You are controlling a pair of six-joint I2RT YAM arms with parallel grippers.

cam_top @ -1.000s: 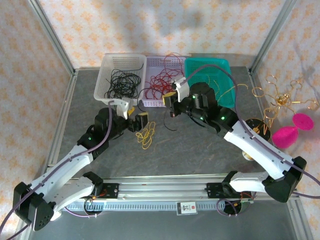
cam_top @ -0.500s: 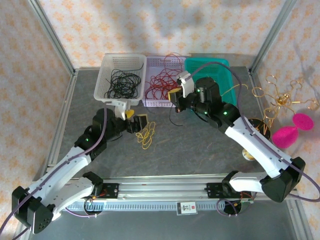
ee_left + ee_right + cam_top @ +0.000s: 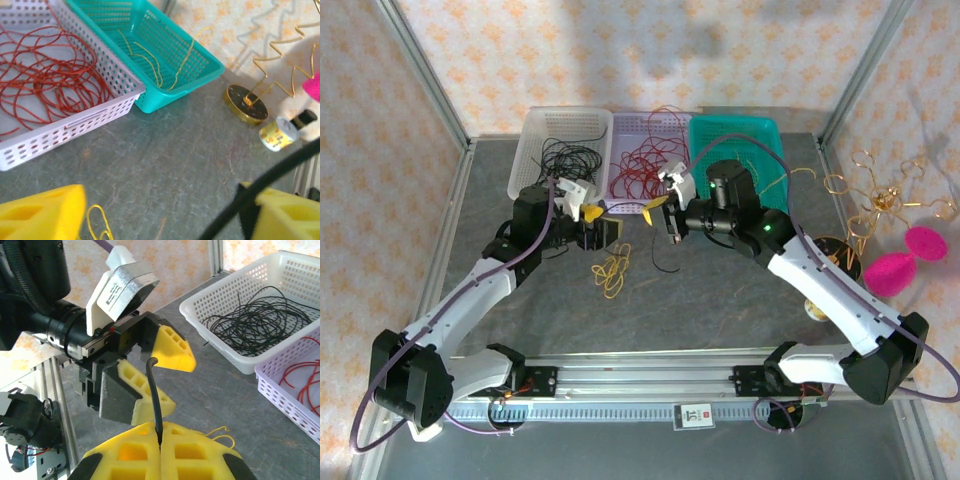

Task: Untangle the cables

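- On the grey table (image 3: 720,310), yellow cables (image 3: 612,270) lie loose, near the middle.
- The left gripper (image 3: 603,222) hangs above them, jaws apart, to meet the right gripper (image 3: 660,213), which is clamped on a black cable (image 3: 154,395).
- This is probably a handover, with the white basket (image 3: 532,135) waiting behind.

In the left wrist view the black cable (image 3: 277,172) is being blurred and cut off by two edges. The yellow cable (image 3: 95,207) is being cut off at the bottom edge.

Teal basket (image 3: 190,86) glossy plastic — table (image 3: 175,145) matt, rough.
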